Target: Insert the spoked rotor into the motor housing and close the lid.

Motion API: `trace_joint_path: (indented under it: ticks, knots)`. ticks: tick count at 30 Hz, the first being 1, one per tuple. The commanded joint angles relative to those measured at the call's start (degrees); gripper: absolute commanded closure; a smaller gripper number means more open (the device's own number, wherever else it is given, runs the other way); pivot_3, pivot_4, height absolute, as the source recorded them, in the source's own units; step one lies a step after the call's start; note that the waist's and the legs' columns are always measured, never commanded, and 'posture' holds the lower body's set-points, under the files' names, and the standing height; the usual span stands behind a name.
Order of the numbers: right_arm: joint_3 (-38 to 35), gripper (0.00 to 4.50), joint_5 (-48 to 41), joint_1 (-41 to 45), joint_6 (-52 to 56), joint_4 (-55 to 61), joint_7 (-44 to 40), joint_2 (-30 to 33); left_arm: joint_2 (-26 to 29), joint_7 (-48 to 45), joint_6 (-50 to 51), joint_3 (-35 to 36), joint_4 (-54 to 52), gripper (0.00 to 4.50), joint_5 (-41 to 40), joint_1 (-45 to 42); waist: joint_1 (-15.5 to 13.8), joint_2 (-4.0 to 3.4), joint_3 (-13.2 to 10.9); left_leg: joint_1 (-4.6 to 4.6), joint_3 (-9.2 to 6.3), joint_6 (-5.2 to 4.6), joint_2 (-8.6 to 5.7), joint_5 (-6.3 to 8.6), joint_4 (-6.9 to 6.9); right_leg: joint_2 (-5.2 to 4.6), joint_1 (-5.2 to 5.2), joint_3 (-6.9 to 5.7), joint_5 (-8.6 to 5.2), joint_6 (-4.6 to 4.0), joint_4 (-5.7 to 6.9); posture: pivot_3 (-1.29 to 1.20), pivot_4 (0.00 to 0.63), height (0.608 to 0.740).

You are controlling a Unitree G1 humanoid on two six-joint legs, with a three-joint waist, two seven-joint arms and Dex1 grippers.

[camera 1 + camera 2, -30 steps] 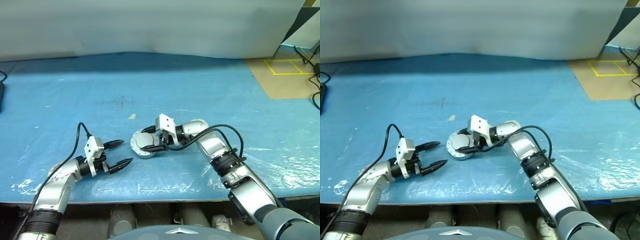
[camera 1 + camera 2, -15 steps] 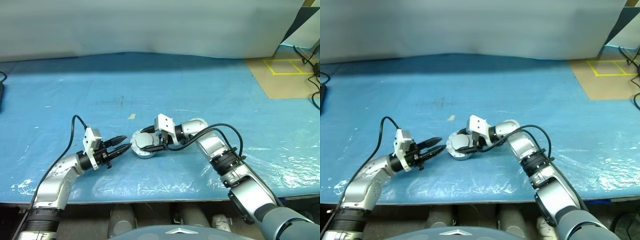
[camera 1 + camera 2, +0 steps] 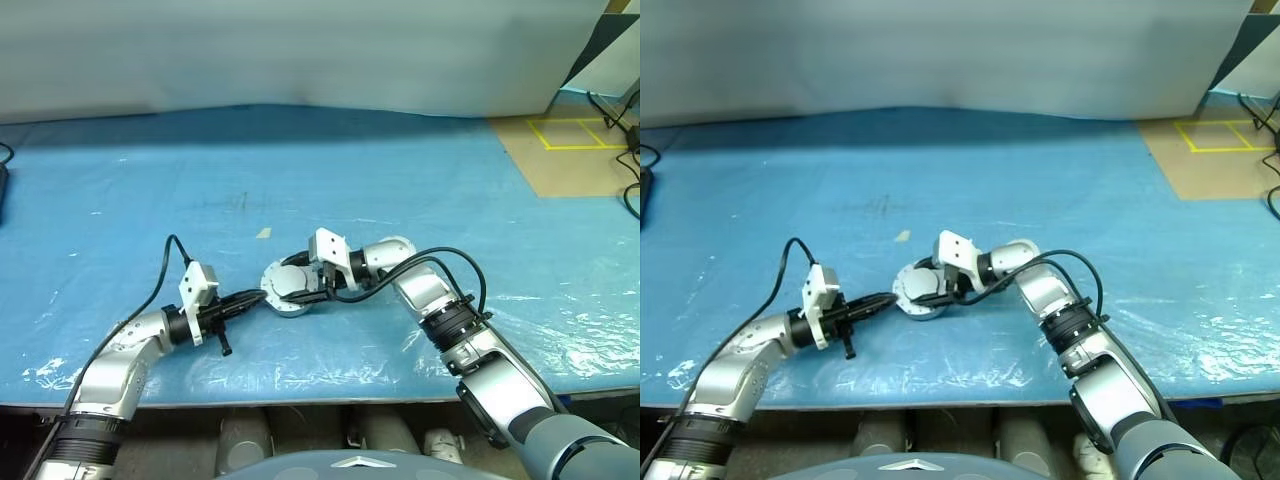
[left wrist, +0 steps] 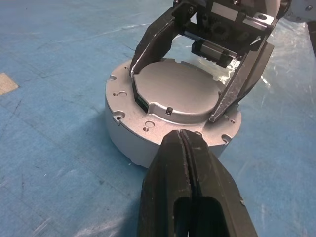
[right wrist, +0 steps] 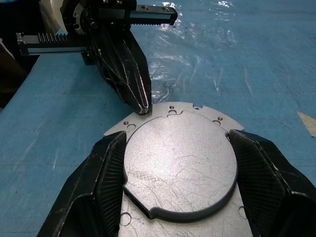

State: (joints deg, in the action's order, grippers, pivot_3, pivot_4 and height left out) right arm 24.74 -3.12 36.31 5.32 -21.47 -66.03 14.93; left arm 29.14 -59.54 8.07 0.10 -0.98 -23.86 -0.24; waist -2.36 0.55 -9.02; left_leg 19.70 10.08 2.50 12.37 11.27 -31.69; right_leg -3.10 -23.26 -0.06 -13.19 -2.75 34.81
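While its two black fingers press together into one point, the left gripper (image 4: 190,148) touches the flange of the motor housing (image 4: 128,133), which sits on the blue surface (image 3: 400,180). Opposite it, the right gripper (image 5: 180,163) clamps the plain grey lid (image 5: 180,158) seated on top of the housing, one finger on each side. No writing or label can be read on either part.
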Motion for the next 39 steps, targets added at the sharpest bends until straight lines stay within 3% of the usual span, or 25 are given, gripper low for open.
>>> trace_joint_path:
  ticks: [1, 23, 24, 27, 32, 39]
  knots:
    - [1.45, 1.56, 3.84, -1.38, 0.80, -3.30, 1.67, 1.66, 0.33, 0.28, -0.42, -1.11, 0.43, 4.48, 1.70, 0.25, 0.00, -0.01, 0.00, 0.00, 0.00, 0.00, -0.02, 0.00, 0.00, -0.01, 0.00, 0.00, 0.00, 0.00, 0.00, 0.00, 0.150, 0.740]
    - [1.69, 1.56, 2.65, -1.69, 2.25, -2.29, -0.19, 2.20, -1.26, 1.12, -6.88, -4.19, 8.48, 4.48, 6.33, 0.05, -0.21, -0.35, 0.24, -0.10, -0.02, -0.01, -0.17, 0.00, 0.13, -0.10, 0.10, 0.04, -0.17, 0.30, -0.02, 0.00, 0.150, 0.740]
    - [1.67, 0.82, 2.74, -1.70, 1.87, -2.08, -0.16, 2.32, -1.24, 1.05, -7.69, -4.36, 9.09, 4.50, 6.64, 0.13, -0.22, -0.37, 0.28, -0.10, -0.02, -0.01, -0.18, 0.00, 0.14, -0.10, 0.10, 0.04, -0.18, 0.31, -0.03, 0.00, 0.150, 0.740]
    - [0.49, 0.03, 1.34, -2.13, 1.10, -0.25, -0.77, 2.80, -1.37, 1.01, -9.70, -4.86, 10.54, 4.50, 7.11, 0.22, -0.24, -0.43, 0.36, -0.13, -0.02, -0.01, -0.19, 0.00, 0.18, -0.11, 0.14, 0.06, -0.20, 0.35, -0.08, 0.00, 0.150, 0.740]
    - [-6.81, 0.03, -10.49, -3.70, 9.71, 8.80, -4.48, 2.92, -1.55, 0.82, -12.74, -4.86, 14.13, 4.50, 7.55, -0.46, -0.46, -0.44, 0.35, -0.14, -0.02, -0.01, -0.33, 0.00, 0.40, -0.20, 0.11, 0.07, -0.21, 0.36, -0.12, 0.00, 0.150, 0.740]
    - [-14.63, 0.03, -16.92, -4.32, 19.79, 13.74, 1.13, 3.46, -1.49, -0.05, -15.59, -4.33, 17.81, 4.50, 7.67, -1.82, -0.92, -0.44, 0.35, 0.06, -0.01, -0.01, -0.44, -0.01, 0.43, -0.26, -0.04, 0.09, -0.19, 0.29, -0.21, 0.00, 0.150, 0.740]
